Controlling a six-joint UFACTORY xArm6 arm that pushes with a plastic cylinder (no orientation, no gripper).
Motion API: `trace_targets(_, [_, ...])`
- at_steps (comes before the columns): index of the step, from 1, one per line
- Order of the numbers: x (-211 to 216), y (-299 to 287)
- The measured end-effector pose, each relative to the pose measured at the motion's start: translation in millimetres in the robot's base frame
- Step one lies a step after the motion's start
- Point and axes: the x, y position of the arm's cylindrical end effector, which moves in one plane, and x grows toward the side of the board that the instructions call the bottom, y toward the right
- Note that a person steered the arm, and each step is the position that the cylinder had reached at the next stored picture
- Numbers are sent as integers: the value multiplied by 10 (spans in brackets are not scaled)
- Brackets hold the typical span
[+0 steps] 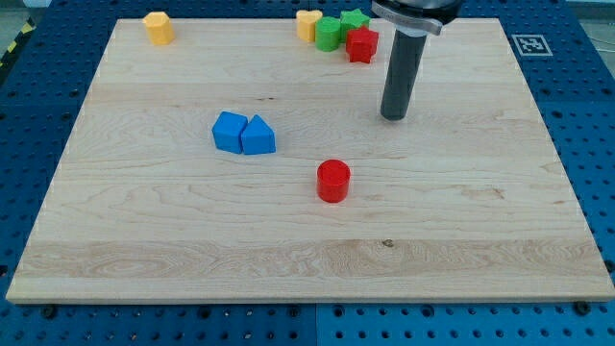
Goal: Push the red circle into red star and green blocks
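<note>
The red circle (333, 181) stands alone near the middle of the wooden board. The red star (362, 44) sits at the view's top, touching a green round block (329, 34) on its left and a green star (355, 20) just above it. My tip (394, 116) rests on the board to the upper right of the red circle and below the red star, apart from both.
A yellow block (307, 24) touches the green round block's left side. Another yellow block (159, 28) sits at the top left. Two blue blocks (243, 134) lie together left of the red circle. The board (288, 259) lies on a blue pegboard table.
</note>
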Motion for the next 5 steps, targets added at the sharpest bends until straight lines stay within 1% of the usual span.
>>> trace_targets(2, [235, -45])
trace_targets(5, [1060, -507])
